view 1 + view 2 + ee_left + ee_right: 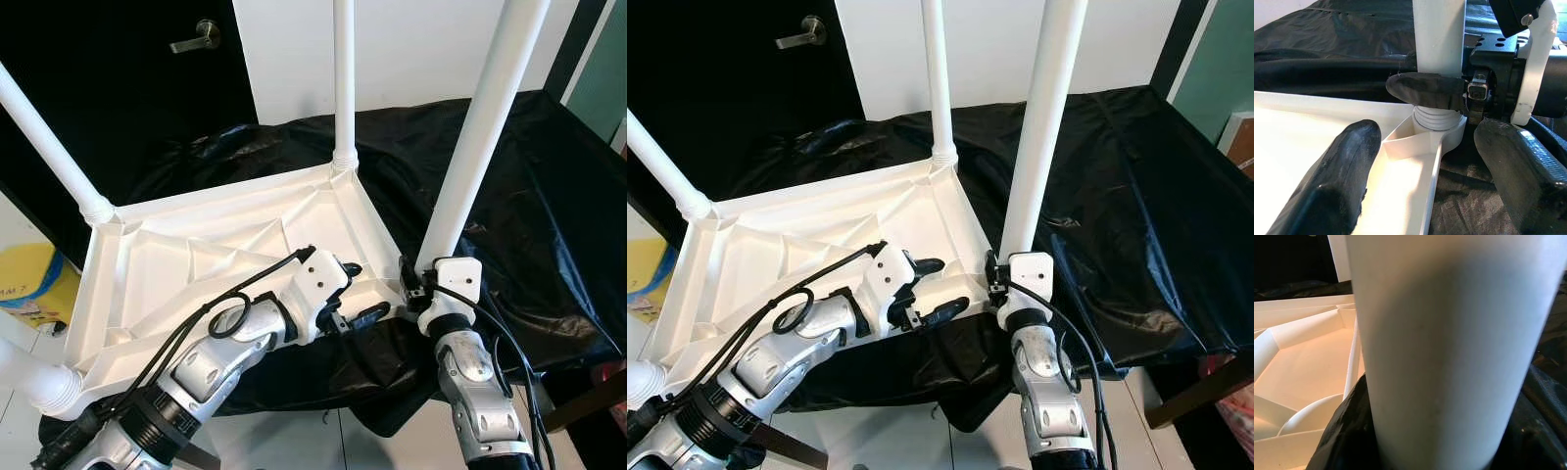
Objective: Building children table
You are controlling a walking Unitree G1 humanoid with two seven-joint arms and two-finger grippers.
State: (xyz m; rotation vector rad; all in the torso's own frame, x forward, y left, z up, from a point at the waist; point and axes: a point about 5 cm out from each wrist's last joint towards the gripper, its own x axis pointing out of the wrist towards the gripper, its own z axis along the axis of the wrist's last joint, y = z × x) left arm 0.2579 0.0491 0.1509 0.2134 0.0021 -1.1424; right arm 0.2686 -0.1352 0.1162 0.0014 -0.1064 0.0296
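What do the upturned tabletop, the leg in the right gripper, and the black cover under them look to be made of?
Tabletop: apparently moulded white plastic, smooth and matte, with ribbed webbing underneath. Leg, held by the right gripper: the same white plastic, seemingly a tube, with a threaded end at the corner socket. Black cover: thin glossy plastic sheeting, judging by its creases and sheen.

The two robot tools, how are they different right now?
The right tool is shut on a white table leg just above the corner socket; the left tool is open, straddling the rim of the upside-down tabletop beside that corner. The right tool points across at the leg; the left tool reaches in from the side. Both have black fingers.
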